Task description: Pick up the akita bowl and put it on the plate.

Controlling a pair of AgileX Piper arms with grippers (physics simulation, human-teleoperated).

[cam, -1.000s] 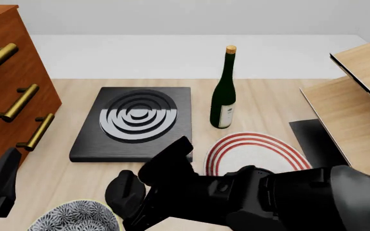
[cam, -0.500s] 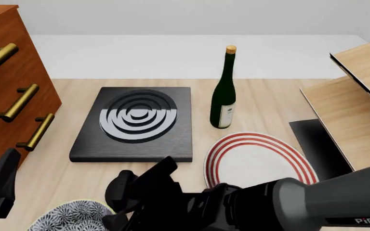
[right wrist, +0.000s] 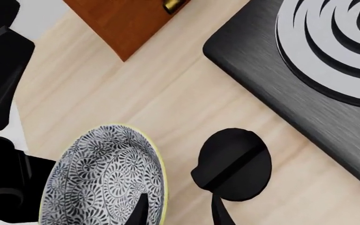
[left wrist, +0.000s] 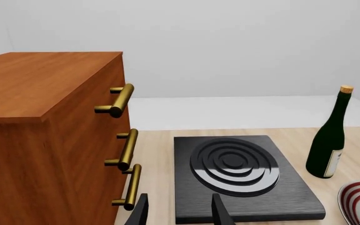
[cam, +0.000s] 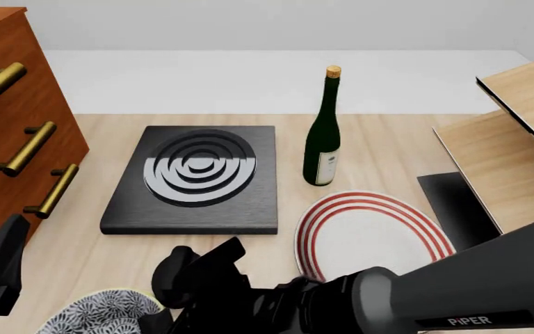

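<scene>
A: Akita bowl [right wrist: 105, 176] pos?
B: Tabletop [cam: 378, 142] near edge, left of plate [cam: 371, 229].
A: Right gripper [right wrist: 178, 208]?
B: Fingers parted, straddling bowl rim, not clamped. Left gripper [left wrist: 178, 211] parted, nothing held.

— Anything cut off in the front view?
— Akita bowl [cam: 100, 314], clipped by the bottom edge, near side covered by the right arm [cam: 406, 299]. Plate [cam: 371, 229] partly covered too.
— Right gripper [right wrist: 178, 212]?
— Only fingertips showing in its wrist view; visible in the front view.
— Left gripper [left wrist: 178, 212]?
— Just two tips, apart.
</scene>
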